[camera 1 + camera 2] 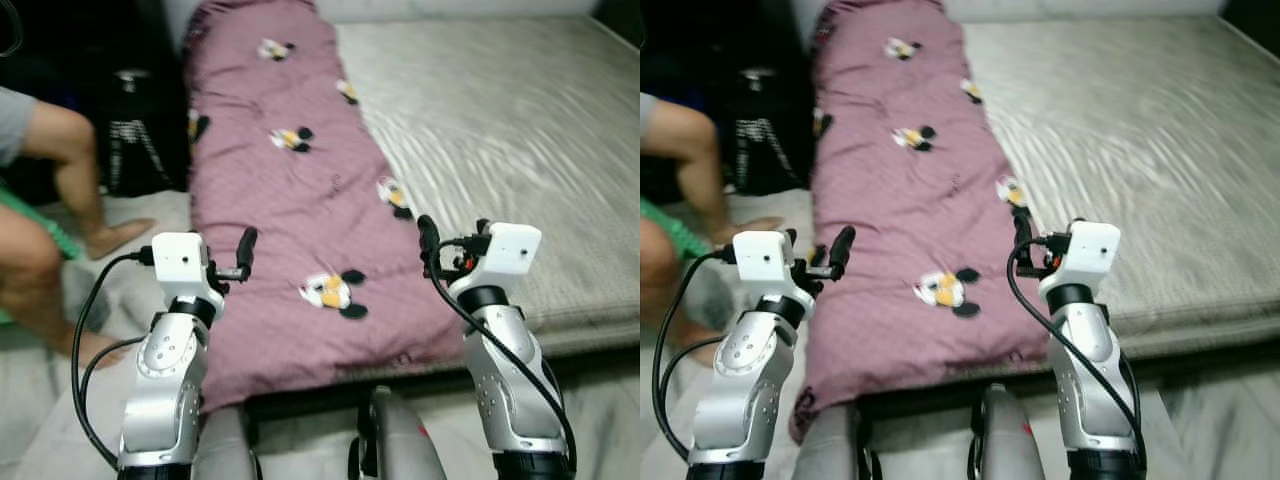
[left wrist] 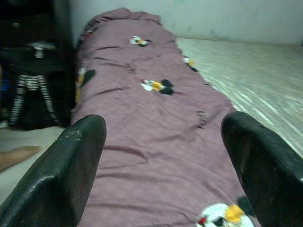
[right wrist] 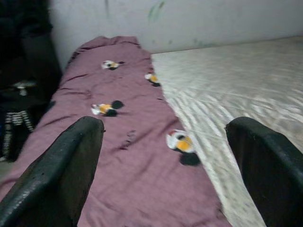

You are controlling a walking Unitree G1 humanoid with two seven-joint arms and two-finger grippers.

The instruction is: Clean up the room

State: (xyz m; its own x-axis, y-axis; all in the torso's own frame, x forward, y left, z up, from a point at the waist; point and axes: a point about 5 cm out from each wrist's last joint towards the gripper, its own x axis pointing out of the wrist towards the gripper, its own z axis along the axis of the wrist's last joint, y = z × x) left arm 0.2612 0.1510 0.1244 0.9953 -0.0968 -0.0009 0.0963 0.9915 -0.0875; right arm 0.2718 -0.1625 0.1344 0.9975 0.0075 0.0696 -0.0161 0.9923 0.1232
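A mauve blanket (image 1: 290,200) printed with cartoon mouse figures lies lengthwise along the left side of the grey mattress (image 1: 500,130), and its near end hangs over the bed's front edge. My left gripper (image 1: 245,242) is raised at the blanket's left edge near the front, open with nothing between its fingers (image 2: 71,165). My right gripper (image 1: 452,234) is held up at the blanket's right edge, where it meets the bare mattress. It is also open and empty, fingers (image 3: 71,165) wide apart. Both wrist views look along the blanket toward the wall.
A person's bare legs (image 1: 60,170) and foot (image 1: 118,236) are on the floor left of the bed. A black bag with white print (image 1: 135,130) stands against the bed's left side. A pale wall (image 3: 189,19) runs behind the bed's far end.
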